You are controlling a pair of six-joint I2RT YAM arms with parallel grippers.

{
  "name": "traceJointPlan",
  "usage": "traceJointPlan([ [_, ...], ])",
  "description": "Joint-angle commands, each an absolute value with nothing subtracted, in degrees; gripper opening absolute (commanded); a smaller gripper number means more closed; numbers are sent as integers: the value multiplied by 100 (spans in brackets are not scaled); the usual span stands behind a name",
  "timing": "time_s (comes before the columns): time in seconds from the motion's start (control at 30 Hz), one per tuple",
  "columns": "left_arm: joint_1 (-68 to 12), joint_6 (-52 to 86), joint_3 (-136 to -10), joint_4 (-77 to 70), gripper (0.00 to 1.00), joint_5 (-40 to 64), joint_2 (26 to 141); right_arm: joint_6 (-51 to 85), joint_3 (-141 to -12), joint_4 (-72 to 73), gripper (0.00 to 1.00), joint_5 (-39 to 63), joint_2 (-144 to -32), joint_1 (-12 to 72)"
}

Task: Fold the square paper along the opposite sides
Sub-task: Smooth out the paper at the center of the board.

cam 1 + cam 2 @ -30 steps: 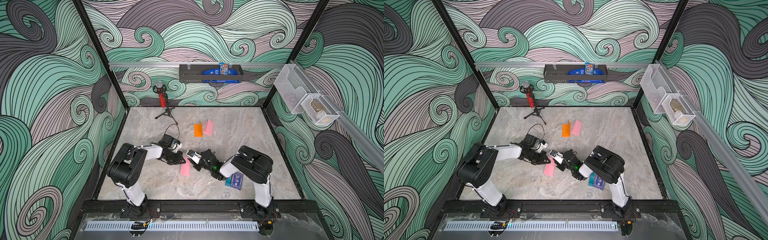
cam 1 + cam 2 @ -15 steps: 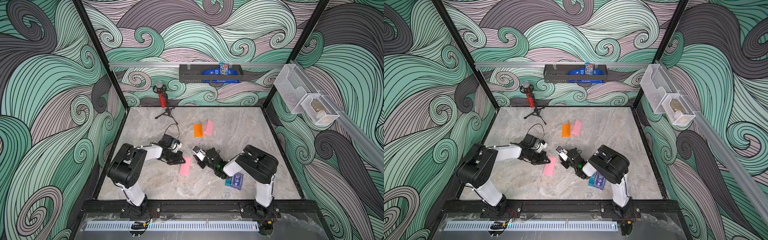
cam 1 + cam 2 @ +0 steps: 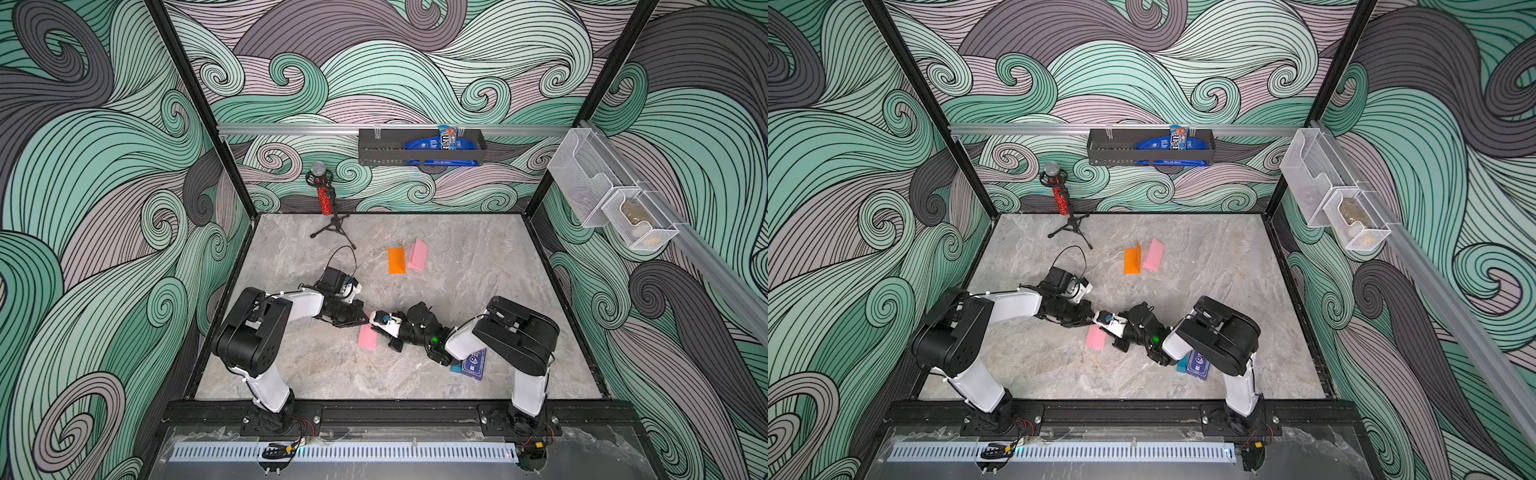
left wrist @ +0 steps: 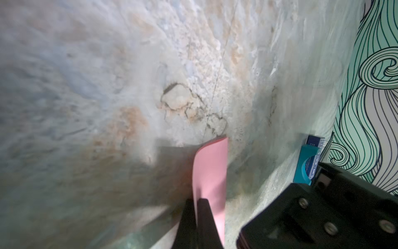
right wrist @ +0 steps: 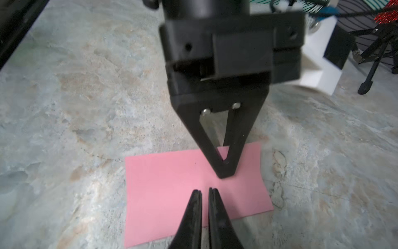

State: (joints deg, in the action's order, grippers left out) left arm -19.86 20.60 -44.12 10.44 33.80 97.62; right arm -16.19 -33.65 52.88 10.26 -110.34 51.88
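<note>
Pink paper [image 3: 368,338] on the worktop [image 3: 478,270], your left fingers [image 5: 234,146] pinched shut on its far end, your right fingers [image 5: 195,207] almost together over it, slim gap, farther back an orange sheet [image 3: 396,261] beside a pink sheet [image 3: 418,255], microphone stand [image 3: 328,208] rearmost.

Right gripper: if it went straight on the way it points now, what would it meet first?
Probably the pink paper right under the right gripper; just beyond stands the left gripper, shut, tips on that sheet. Depth is unclear.
</note>
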Motion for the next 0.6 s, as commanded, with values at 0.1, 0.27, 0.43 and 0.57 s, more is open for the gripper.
traceJointPlan([
  [0.1,-1897,2074,-4409,1292,0,2743,9984,-2019,-3374,4624,15,1082,-11277,5369],
  [0.27,-1890,2042,-4443,1344,0,2659,10052,-2022,-3171,4384,19,1027,-11150,5517],
  [0.43,-1890,2007,-4479,1398,0,2670,10069,-1910,-3009,4215,20,999,-11059,5690],
  [0.57,-1890,2009,-4446,1346,0,2646,9951,-1806,-2913,4117,20,953,-10972,5816],
])
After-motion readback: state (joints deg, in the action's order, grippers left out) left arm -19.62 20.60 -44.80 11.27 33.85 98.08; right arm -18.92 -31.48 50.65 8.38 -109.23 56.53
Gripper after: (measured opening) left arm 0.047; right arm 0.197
